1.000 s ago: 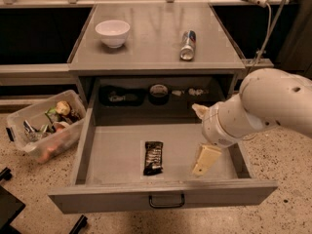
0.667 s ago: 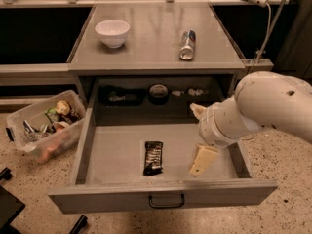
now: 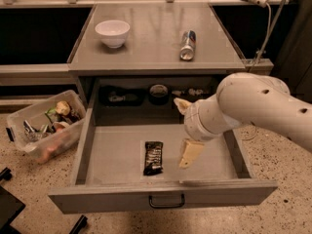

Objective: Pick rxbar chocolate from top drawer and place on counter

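I have the gripper (image 3: 180, 133) hanging inside the pulled-out top drawer (image 3: 122, 199), right of centre. Its fingers (image 3: 190, 152) are spread apart with nothing between them. The rxbar chocolate (image 3: 153, 157) lies flat on the drawer floor, just left of the lower finger and apart from it. On the table (image 3: 151, 52) above, a white bowl (image 3: 112, 32) sits far left and a can (image 3: 187, 38) lies to its right. A clear bin (image 3: 44, 126) stands on the floor at left.

Glossy black rectangular wrapped bar (image 3: 153, 157) with white print lies in the grey metal drawer (image 3: 117, 147); cream claw (image 3: 184, 133), spread apart, hangs over it.
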Tool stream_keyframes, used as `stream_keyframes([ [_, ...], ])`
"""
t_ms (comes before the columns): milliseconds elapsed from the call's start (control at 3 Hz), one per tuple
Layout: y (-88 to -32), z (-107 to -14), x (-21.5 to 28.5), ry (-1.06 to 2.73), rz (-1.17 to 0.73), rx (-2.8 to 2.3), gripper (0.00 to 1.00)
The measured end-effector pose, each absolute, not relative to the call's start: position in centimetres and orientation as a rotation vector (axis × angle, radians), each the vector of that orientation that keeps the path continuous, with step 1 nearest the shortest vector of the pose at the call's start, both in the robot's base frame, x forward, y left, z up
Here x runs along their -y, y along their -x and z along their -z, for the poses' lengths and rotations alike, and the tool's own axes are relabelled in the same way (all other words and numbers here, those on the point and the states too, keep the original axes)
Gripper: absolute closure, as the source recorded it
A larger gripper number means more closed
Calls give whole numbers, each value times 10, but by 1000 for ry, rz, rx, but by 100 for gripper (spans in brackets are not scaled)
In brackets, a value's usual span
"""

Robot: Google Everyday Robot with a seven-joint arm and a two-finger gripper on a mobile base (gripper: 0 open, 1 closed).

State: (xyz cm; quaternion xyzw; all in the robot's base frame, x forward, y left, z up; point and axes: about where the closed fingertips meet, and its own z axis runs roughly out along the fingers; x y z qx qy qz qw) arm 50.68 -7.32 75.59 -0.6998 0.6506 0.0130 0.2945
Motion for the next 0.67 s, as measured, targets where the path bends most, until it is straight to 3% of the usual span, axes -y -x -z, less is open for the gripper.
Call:
stream_keyframes([
  [667, -526, -746, 57, 1962, 9, -1529, 0],
])
